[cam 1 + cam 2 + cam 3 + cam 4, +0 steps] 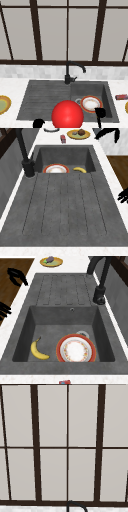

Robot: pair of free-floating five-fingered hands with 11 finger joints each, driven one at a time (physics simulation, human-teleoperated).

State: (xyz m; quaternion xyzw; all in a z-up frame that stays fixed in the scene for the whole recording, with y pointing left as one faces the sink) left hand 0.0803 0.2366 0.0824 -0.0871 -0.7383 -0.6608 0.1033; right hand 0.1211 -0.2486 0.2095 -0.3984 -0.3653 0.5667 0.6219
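Observation:
My left hand hangs at the sink's front edge, before the ribbed drainboard; it holds nothing. The right side view shows the left hand with loosely curved fingers, and the left side view shows it off the counter's edge. My right hand hovers over the basin's front rim, fingers straight, near an orange-rimmed white plate. That plate lies in the basin beside a banana. A large red ball sits low between the hands in the front view.
A black faucet stands behind the sink. A yellow plate with food rests on the left counter, and another on the right. A small red packet lies right of the basin. A window fills the wall behind.

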